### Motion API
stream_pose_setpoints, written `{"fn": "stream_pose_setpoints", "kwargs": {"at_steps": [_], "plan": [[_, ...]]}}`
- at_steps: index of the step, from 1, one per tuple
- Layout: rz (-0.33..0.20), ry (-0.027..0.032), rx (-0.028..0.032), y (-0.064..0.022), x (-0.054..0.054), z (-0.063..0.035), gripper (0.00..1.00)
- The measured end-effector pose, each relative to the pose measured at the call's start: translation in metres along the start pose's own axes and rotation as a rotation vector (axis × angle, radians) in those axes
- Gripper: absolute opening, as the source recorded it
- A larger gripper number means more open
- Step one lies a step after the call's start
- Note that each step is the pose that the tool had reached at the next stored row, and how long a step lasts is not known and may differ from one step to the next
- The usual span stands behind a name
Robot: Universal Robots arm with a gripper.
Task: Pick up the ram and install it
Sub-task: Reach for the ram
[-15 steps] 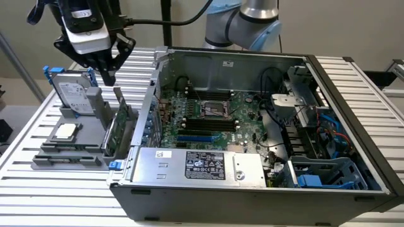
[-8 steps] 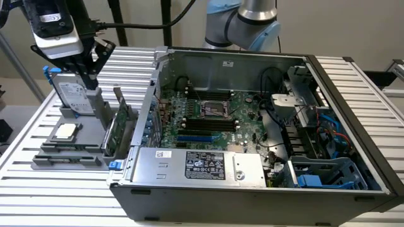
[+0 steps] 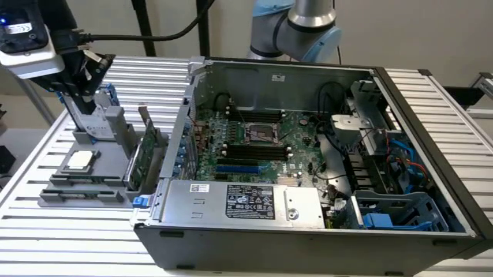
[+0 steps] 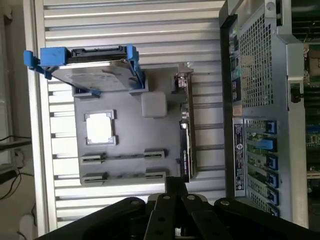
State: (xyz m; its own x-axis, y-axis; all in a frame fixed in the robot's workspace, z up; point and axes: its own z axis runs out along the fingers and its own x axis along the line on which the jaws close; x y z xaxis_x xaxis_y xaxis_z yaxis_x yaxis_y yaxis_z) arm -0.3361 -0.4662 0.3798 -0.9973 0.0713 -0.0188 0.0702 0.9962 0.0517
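My gripper (image 3: 82,105) hangs over the grey parts holder (image 3: 54,199) at the exterior view's left, beside the computer case. In the wrist view its black fingers (image 4: 175,184) meet at the tips, shut, and nothing shows between them. They point at the holder's near end. No ram stands in either of the holder's two long slots. The motherboard's black memory slots (image 3: 254,151) lie bare inside the open case.
On the holder stand a hard drive in a blue caddy (image 4: 95,67), a square silver processor chip (image 3: 81,161) and a green expansion card with a bracket (image 3: 146,156). The open case (image 3: 431,173) has tall walls, a power supply (image 3: 246,202) in front and cables at the exterior view's right.
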Motion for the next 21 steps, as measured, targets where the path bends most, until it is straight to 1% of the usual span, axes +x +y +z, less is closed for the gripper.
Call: {"fn": "stream_pose_setpoints", "kwargs": {"at_steps": [8,13,18,21], "plan": [[0.0,0.0011,0.0012,-0.0079,0.033,0.0074,0.0],[0.0,0.0029,0.0018,-0.0123,0.051,0.0123,0.0],[0.0,0.0054,0.0021,-0.0159,0.064,0.0177,0.0],[0.0,0.0054,0.0021,-0.0161,0.066,0.0191,0.0]]}}
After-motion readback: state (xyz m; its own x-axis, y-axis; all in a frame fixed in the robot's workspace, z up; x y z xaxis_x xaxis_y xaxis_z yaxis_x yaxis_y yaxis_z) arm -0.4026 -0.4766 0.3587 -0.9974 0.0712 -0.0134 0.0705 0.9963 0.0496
